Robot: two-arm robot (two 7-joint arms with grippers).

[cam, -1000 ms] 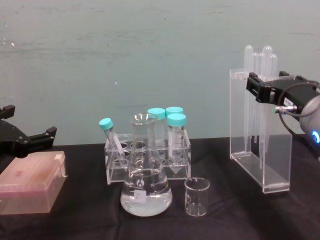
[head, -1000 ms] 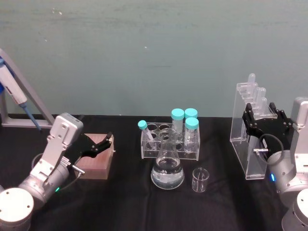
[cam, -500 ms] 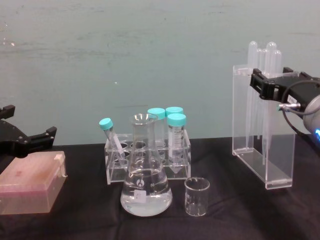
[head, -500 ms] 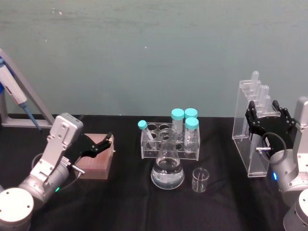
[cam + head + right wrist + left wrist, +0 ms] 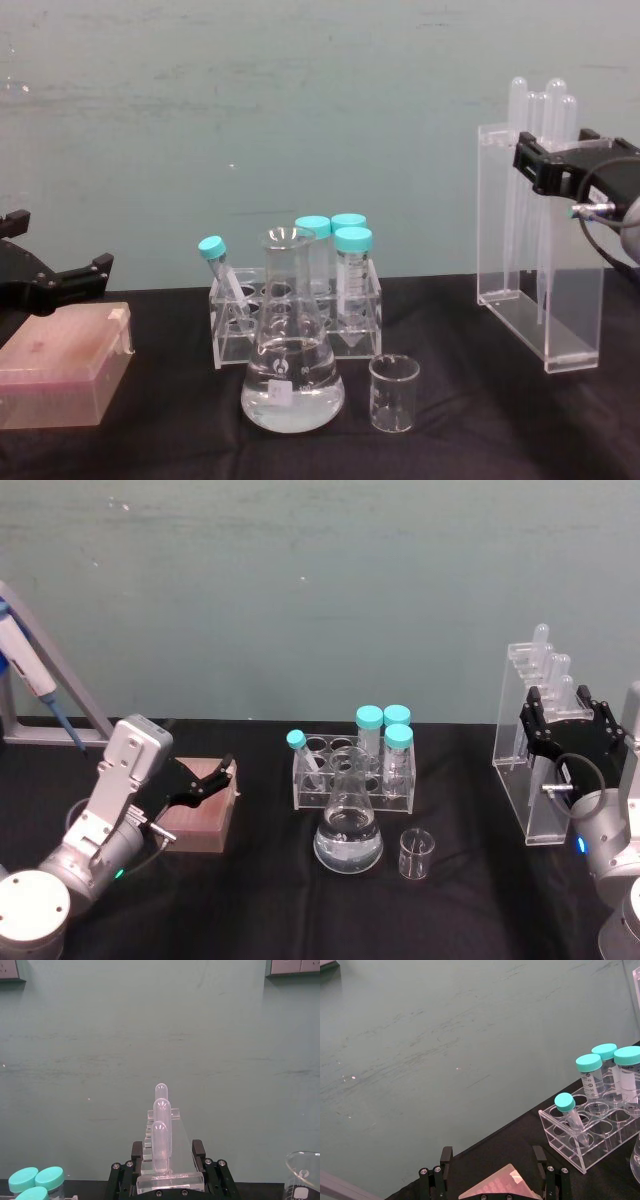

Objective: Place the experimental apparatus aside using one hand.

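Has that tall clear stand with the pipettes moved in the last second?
Yes. The pipette stand, held by the right gripper, has shifted toward the robot's right, farther from the test tube rack.

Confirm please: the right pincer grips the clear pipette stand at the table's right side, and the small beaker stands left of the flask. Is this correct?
Not quite. The small beaker stands to the right of the flask, as the chest view shows. The rest holds: the right pincer grips the clear pipette stand at the right side of the table.
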